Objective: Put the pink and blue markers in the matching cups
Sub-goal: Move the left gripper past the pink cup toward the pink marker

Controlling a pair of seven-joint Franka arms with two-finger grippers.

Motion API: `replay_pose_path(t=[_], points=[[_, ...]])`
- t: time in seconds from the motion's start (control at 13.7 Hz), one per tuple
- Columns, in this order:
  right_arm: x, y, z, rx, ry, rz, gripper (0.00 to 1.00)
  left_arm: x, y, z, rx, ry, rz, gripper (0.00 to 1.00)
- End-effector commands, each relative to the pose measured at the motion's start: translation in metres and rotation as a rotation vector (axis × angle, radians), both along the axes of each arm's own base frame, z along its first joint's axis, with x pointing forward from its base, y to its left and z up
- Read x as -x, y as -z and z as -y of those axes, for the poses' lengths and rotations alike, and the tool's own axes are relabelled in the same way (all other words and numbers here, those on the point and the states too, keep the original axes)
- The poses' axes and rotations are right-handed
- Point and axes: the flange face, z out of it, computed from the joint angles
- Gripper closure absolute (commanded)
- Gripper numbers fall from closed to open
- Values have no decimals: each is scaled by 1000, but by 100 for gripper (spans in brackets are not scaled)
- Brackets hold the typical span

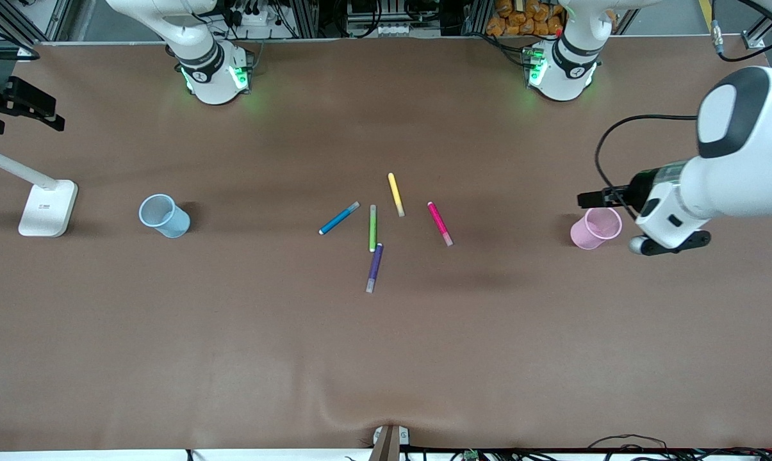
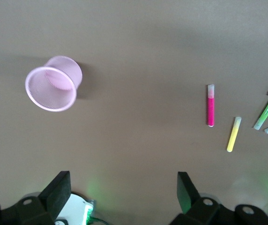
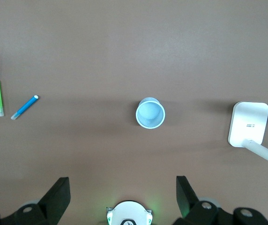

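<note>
The pink marker and the blue marker lie flat mid-table among other pens. The pale pink cup stands toward the left arm's end of the table. The pale blue cup stands toward the right arm's end. My left gripper is open and empty, high over the table by the pink cup. My right gripper is open and empty, high over the table by the blue cup. It is at the left edge of the front view.
A yellow pen, a green pen and a purple pen lie close to the two markers. A white stand base with a slanted pole is at the right arm's end.
</note>
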Motion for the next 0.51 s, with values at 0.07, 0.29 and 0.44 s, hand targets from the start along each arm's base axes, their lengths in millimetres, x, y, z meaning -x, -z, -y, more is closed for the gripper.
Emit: replay_pose_path(t=[0.07,0.29,0.44], points=[[1,-1,1,-13,-3,-7,0,1,19,37,-19,-44,-50,0],[1,0,2,-13,0,-8,0,4,40,63,-32,-41,-92,0],[1,0,1,-15,-2,-8,0,5,48,74,-21,-73,-120,0]])
